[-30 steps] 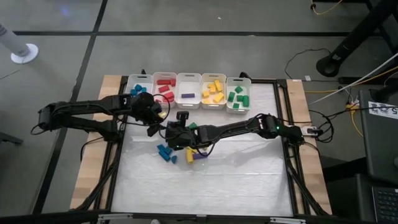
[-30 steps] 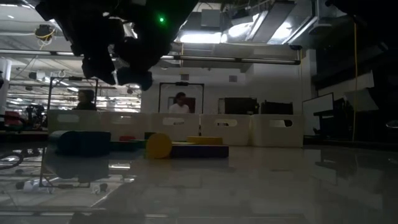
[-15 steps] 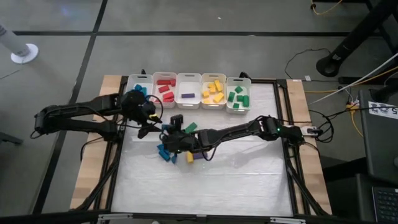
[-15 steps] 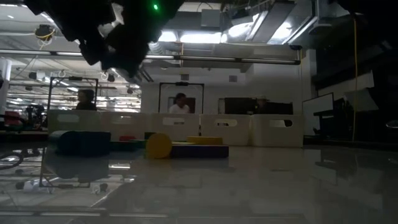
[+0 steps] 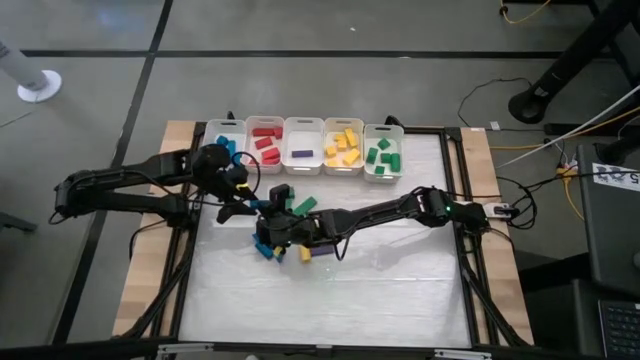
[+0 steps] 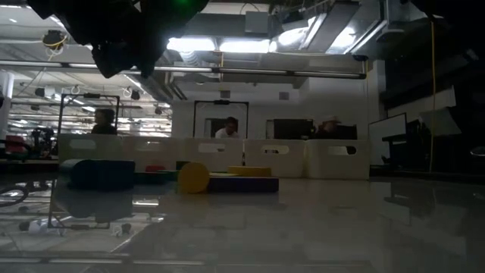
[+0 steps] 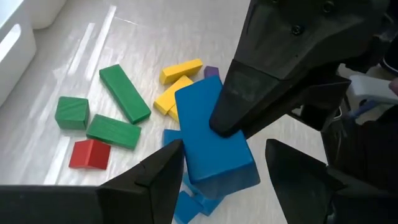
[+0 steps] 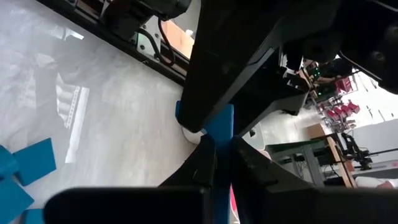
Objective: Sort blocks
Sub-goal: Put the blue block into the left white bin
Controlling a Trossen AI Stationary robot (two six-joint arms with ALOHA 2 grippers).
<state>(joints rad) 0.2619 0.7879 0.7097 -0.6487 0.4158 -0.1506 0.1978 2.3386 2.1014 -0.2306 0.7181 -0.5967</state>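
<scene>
My right gripper (image 5: 272,212) is shut on a blue bar block (image 7: 214,143) held above the table, over the loose pile of blocks (image 5: 290,245). My left gripper (image 5: 243,205) is open and faces it: its two fingers (image 7: 155,180) stand on either side of the blue block's near end. Below lie green (image 7: 124,93), red (image 7: 90,154), yellow (image 7: 180,70), purple and blue blocks flat on the table. The low view shows only dark gripper parts (image 6: 121,38) at the top. My right gripper pinches the blue block's two broad faces (image 8: 219,127) between its two fingers, at the end away from my left gripper. The fingers come from the table's right side. The block is lifted clear of the table and sticks out toward my left gripper. My left gripper: I cannot tell whether its fingers touch the block.
Five white bins stand in a row at the far edge: blue (image 5: 222,140), red (image 5: 265,143), purple (image 5: 302,147), yellow (image 5: 343,147), green (image 5: 383,153). The near half of the table (image 5: 380,300) is bare. People show in the room beyond.
My right gripper has gone a little toward the table's left edge with the blue block, closer to my left gripper. My left gripper has risen a little and turned somewhat. In the low view the dark grippers have risen.
</scene>
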